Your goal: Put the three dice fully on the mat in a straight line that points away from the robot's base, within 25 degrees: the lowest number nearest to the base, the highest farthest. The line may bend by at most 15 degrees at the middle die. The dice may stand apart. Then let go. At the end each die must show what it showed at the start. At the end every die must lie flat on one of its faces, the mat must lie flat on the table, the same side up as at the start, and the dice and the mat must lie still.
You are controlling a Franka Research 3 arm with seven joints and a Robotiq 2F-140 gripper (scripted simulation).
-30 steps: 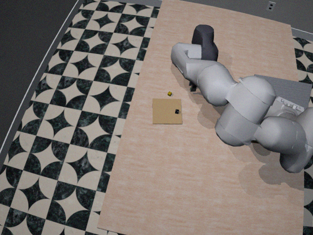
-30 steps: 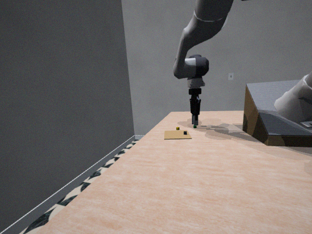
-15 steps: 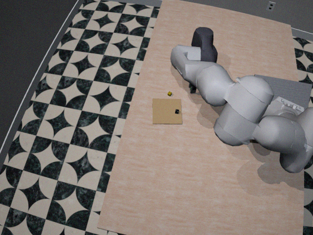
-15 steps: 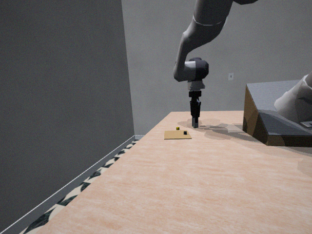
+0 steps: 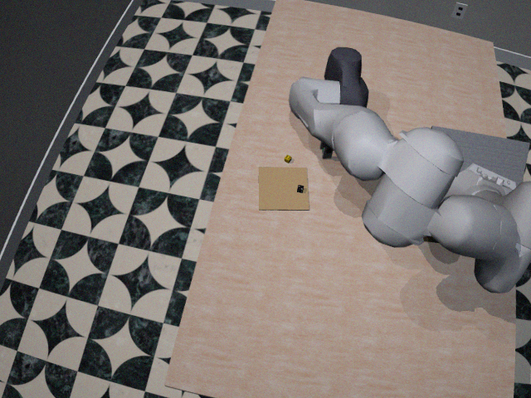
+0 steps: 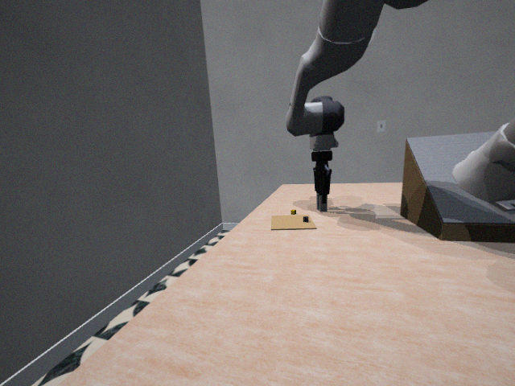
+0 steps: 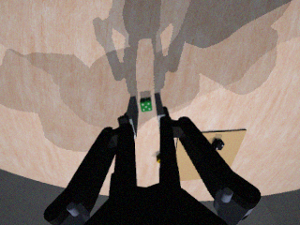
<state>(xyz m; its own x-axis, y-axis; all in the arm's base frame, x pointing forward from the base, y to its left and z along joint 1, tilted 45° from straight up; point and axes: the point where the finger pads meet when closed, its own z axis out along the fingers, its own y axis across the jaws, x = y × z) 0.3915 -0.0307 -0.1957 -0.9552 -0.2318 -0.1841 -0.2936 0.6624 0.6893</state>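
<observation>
While the green die (image 7: 146, 105) shows off the mat (image 5: 279, 195) (image 6: 286, 223), it is between the fingertips of the gripper (image 5: 326, 150) (image 6: 321, 203) (image 7: 145, 102), whose jaws stand a little apart, with a gap at each side of it. The black die (image 5: 299, 188) (image 6: 305, 219) (image 7: 218, 143) rests on the mat, near one edge. Just outside the mat, the yellow die (image 5: 287, 158) (image 6: 293, 211) (image 7: 159, 160) is on the table (image 5: 321, 278) (image 6: 290, 299) (image 7: 28, 131).
</observation>
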